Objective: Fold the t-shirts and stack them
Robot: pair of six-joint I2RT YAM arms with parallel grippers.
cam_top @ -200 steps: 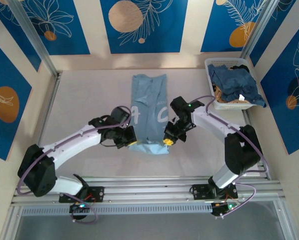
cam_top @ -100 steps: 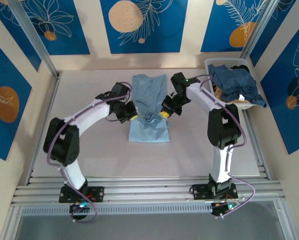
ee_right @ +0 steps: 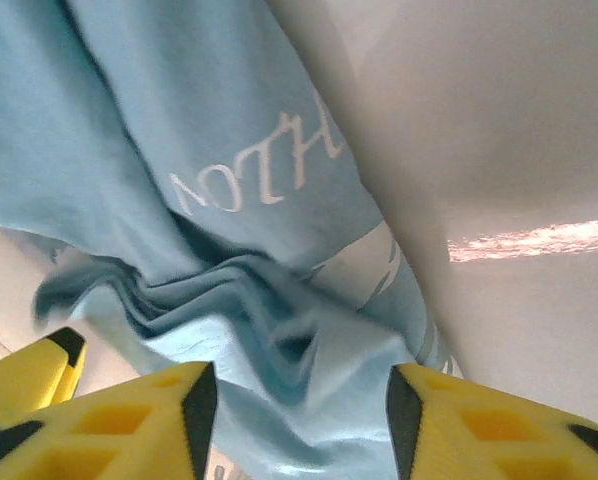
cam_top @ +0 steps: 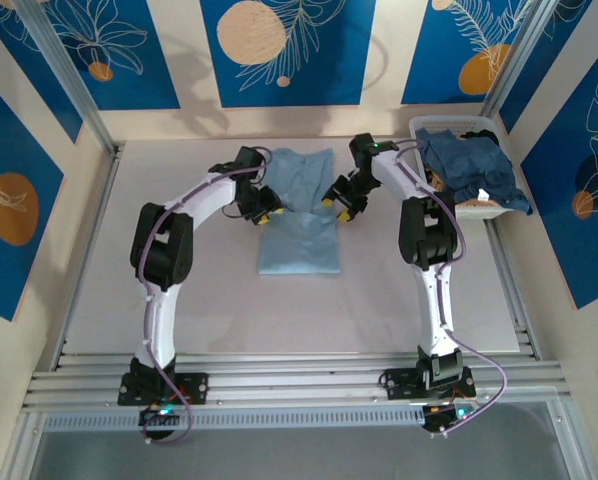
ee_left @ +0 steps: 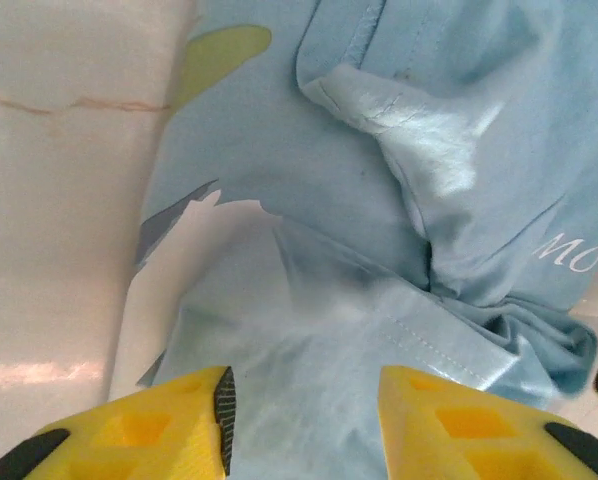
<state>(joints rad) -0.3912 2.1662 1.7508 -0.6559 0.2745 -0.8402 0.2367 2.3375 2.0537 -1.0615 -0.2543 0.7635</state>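
A light blue t-shirt (cam_top: 297, 240) with white lettering (ee_right: 254, 180) lies folded on the table's middle, its near part doubled over up to about the middle. My left gripper (cam_top: 263, 212) hovers at the shirt's left edge and my right gripper (cam_top: 341, 208) at its right edge. In the left wrist view the left gripper (ee_left: 304, 420) has its yellow fingers (ee_left: 159, 425) spread above a stitched hem. In the right wrist view the right gripper (ee_right: 301, 420) also stands apart, over bunched folds. Neither pinches cloth. More dusty blue t-shirts (cam_top: 469, 165) sit heaped at the back right.
A white mesh basket (cam_top: 424, 127) in the back right corner holds the heaped shirts, which hang over its right rim. Metal posts and patterned walls bound the table. Bare tabletop (cam_top: 179, 290) spreads to the left and near side of the folded shirt.
Both arms carried the shirt's near hem toward the far side, doubling it over. Both grippers, shut on the cloth before, have opened and let it go.
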